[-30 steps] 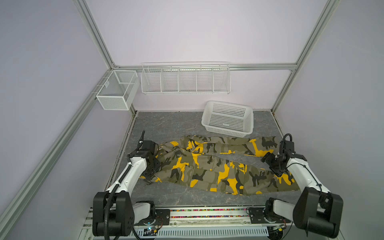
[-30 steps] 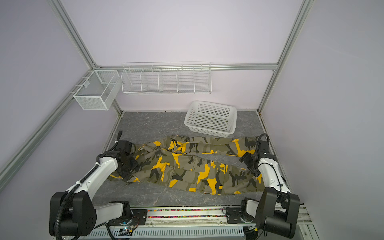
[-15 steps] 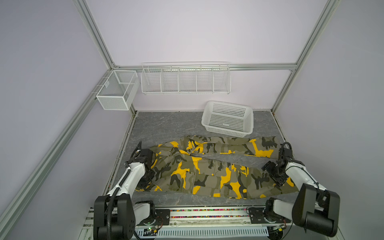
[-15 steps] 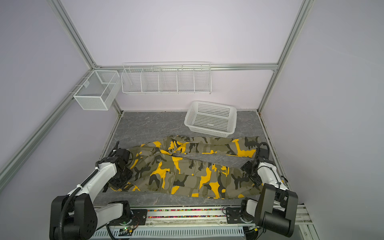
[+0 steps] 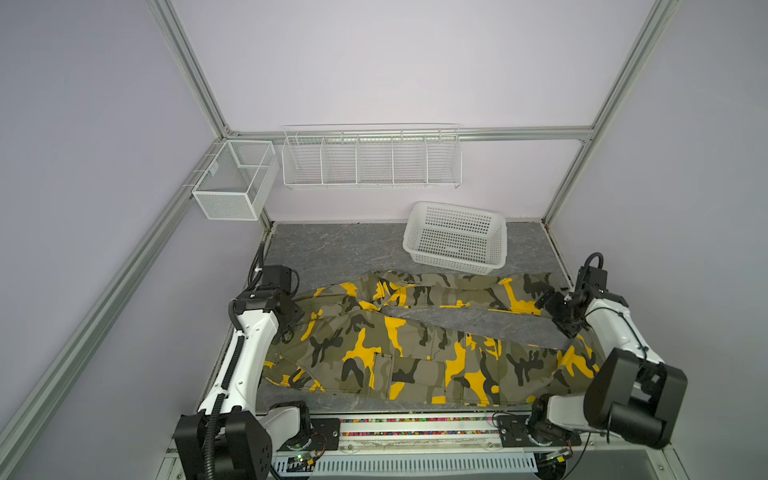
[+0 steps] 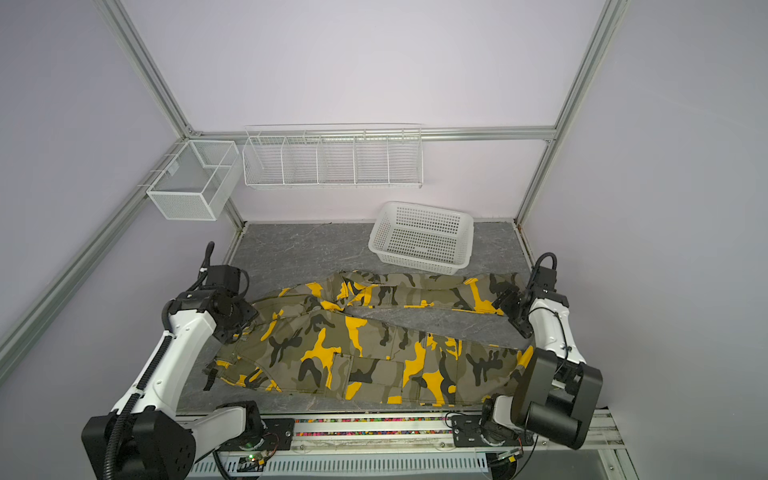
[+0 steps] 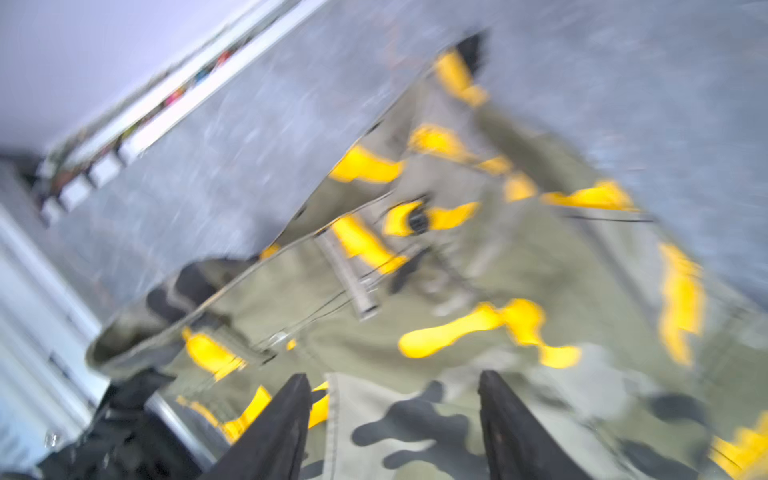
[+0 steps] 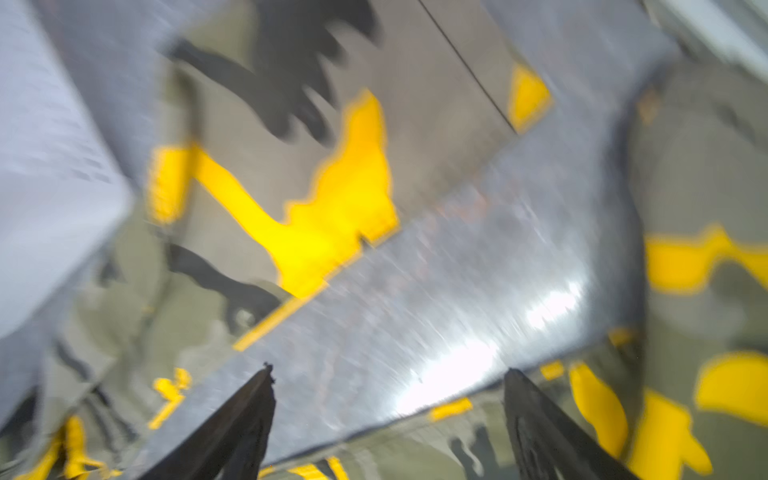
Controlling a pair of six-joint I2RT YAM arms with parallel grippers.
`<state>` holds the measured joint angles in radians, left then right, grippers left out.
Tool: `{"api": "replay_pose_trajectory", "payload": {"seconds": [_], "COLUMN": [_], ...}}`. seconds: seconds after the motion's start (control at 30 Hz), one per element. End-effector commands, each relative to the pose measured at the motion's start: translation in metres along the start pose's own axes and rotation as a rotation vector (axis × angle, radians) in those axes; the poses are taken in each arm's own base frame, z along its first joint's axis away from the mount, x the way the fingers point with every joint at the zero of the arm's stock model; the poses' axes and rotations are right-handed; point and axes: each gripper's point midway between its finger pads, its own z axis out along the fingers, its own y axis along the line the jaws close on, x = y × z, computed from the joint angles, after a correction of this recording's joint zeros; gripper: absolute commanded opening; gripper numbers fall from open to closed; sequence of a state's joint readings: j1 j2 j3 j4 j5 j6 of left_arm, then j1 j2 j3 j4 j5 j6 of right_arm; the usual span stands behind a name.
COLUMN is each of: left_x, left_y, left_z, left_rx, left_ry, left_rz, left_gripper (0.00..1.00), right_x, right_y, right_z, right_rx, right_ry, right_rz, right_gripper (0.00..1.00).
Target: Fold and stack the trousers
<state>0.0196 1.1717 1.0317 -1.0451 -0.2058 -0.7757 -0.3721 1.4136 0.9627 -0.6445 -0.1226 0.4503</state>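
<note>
Green, yellow and black trousers (image 5: 415,357) spread on the grey counter (image 5: 340,253), just in front of the white basket (image 5: 455,239). Left fingers (image 7: 282,424) apart over the waist end, well apart from the basket. Right fingers (image 8: 241,415) apart too, holding nothing, nearer the basket.

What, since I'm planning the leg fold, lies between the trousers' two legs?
The trousers part around a bare wedge of grey tabletop, widening toward the right gripper; both top views show it.

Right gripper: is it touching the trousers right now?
No. In the blurred right wrist view the right gripper has open jaws over bare table, trousers close beside; no contact shows.
</note>
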Motion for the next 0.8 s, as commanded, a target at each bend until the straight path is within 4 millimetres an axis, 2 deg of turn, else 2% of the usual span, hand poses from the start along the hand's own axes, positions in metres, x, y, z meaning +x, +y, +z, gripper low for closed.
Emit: {"api": "replay_pose_trajectory", "payload": {"seconds": [0.0, 0.1, 0.23, 0.33, 0.43, 0.57, 0.77], "left_x": [-0.02, -0.032, -0.042, -0.04, -0.042, -0.052, -0.058], "left_y": [-0.03, -0.048, -0.069, -0.08, -0.074, -0.063, -0.066], "left_z": [-0.006, 0.005, 0.029, 0.052, 0.071, 0.086, 0.104], "left_rx": [0.07, 0.076, 0.088, 0.08, 0.002, -0.114, -0.135], "left_ry": [-0.009, -0.009, -0.005, 0.035, 0.048, 0.035, 0.052], "left_rz": [0.104, 0.137, 0.172, 0.196, 0.232, 0.252, 0.274], "left_gripper": [0.68, 0.69, 0.7, 0.71, 0.71, 0.72, 0.74], "right_x": [-0.024, -0.042, -0.049, -0.043, -0.034, -0.013, 0.007], "right_y": [0.031, 0.034, 0.038, 0.034, 0.023, 0.015, -0.002], "right_z": [0.014, 0.035, 0.058, 0.072, 0.076, 0.077, 0.09], "right_rx": [-0.079, -0.05, 0.01, 0.077, 0.15, 0.22, 0.313], "right_ry": [0.022, 0.054, 0.071, 0.11, 0.132, 0.183, 0.225], "right_rz": [-0.1, -0.086, -0.101, -0.115, -0.124, -0.145, -0.183], "right_gripper": [0.87, 0.87, 0.87, 0.88, 0.9, 0.91, 0.93]}}
